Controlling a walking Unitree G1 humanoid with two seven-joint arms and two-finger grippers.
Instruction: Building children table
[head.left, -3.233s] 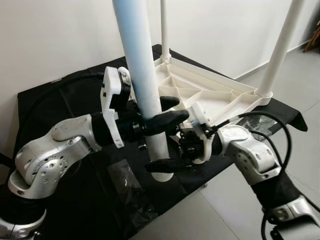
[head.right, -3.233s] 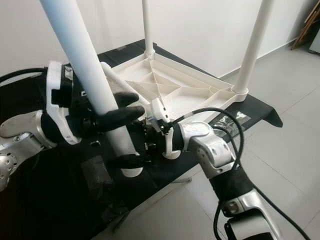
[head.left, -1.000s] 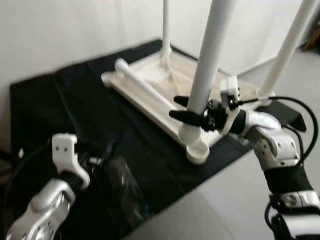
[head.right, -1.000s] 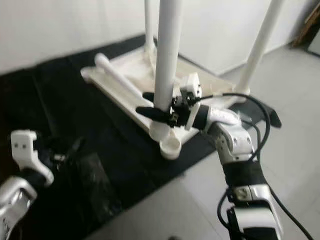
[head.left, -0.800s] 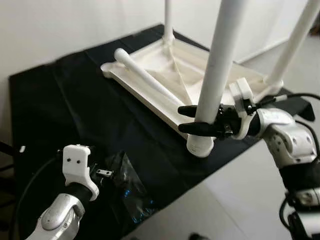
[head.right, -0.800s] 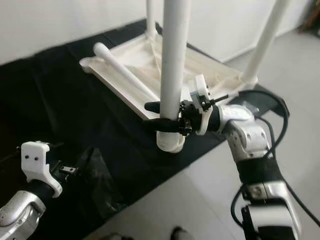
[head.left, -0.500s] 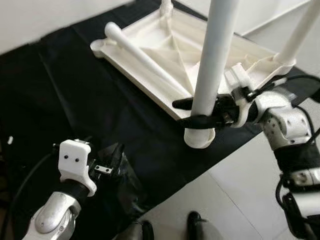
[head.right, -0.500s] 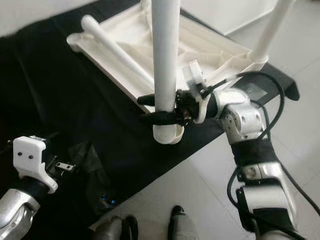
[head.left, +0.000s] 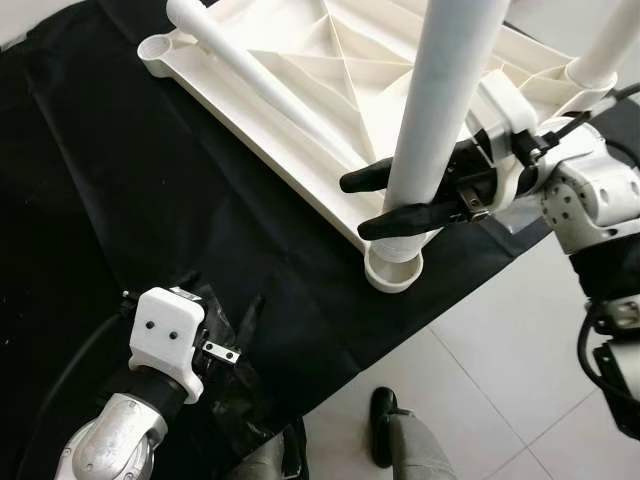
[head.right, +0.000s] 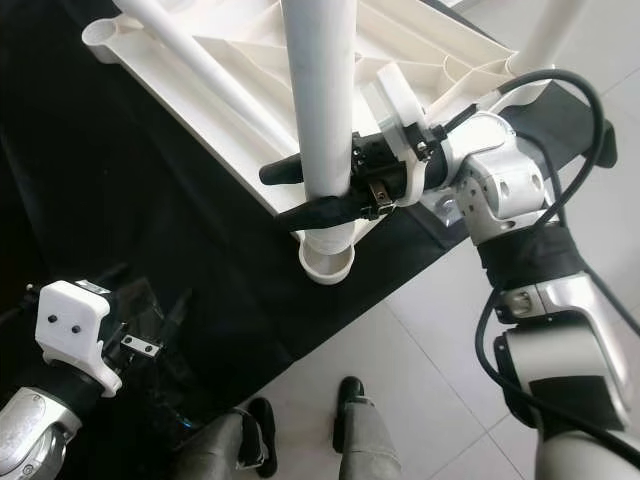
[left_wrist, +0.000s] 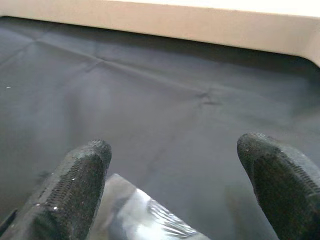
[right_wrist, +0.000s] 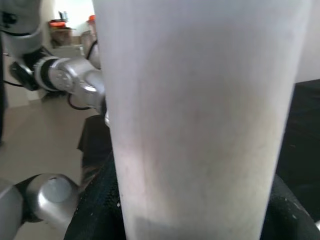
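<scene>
On black cloth (head.left: 120, 180) | right gripper (head.left: 385, 200) clamps table leg (head.left: 440, 110) | left gripper (left_wrist: 180, 165) spread wide | shoes (head.left: 383, 425) below

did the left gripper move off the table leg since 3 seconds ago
Yes. The left gripper has let go of the table leg and now sits low over the black cloth, away from the tabletop.

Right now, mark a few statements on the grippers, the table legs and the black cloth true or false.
1. The right gripper grips the upright white table leg just above the corner socket. True.
2. The left gripper holds a second leg. False: its fingers are open and hold nothing, over the black cloth.
3. A loose leg lies across the upturned tabletop. True.
4. The tabletop rests on bare tile. False: it lies on the black cloth.
5. A person's shoe shows on the floor. True.
</scene>
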